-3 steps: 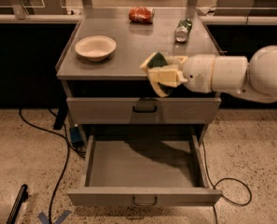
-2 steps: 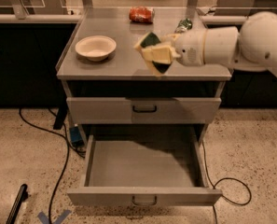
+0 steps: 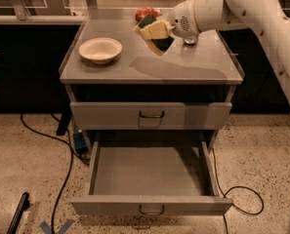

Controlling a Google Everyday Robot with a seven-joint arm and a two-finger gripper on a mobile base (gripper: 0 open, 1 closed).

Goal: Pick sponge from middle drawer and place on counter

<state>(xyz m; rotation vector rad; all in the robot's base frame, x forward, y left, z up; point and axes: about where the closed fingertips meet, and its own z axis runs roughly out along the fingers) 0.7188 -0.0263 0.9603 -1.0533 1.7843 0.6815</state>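
My gripper (image 3: 156, 33) is shut on the sponge (image 3: 151, 27), dark green over yellow foam, and holds it in the air above the back middle of the counter (image 3: 183, 65). The white arm reaches in from the upper right. Below, the middle drawer (image 3: 149, 172) is pulled wide open and its grey floor shows nothing on it. The drawer above it is shut.
A white bowl (image 3: 100, 49) sits on the counter's left side. A crushed red can (image 3: 143, 12) lies at the counter's back edge, partly behind the sponge. A can's base (image 3: 189, 41) shows under the wrist. Cables run across the floor on both sides.
The gripper has carried the sponge up and back from the counter's front right edge to above its back middle. The drawer stays open.
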